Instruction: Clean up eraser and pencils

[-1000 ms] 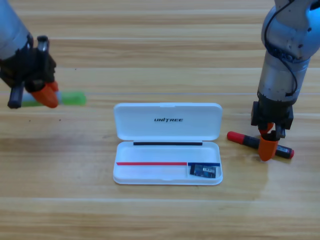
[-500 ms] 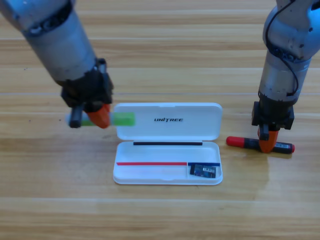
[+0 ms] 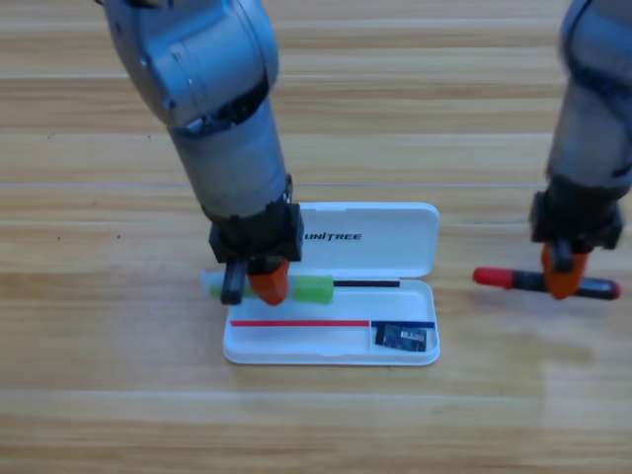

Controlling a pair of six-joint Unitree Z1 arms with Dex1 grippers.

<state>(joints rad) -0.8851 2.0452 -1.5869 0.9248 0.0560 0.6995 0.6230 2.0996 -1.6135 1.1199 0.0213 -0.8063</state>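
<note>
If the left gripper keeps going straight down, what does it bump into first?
Probably the white UNITREE case: the left gripper points down over its tray's left end, holding the green pencil. Its height above the tray is unclear.

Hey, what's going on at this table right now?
Two grey robot arms are packing stationery into an open white UNITREE case. The left gripper holds the pale green pen over the case's left end, above the tray. The right gripper is clamped on the black pen with red ends, just above the wooden table to the right of the case. The small dark eraser already lies in the tray's lower right compartment.
</note>
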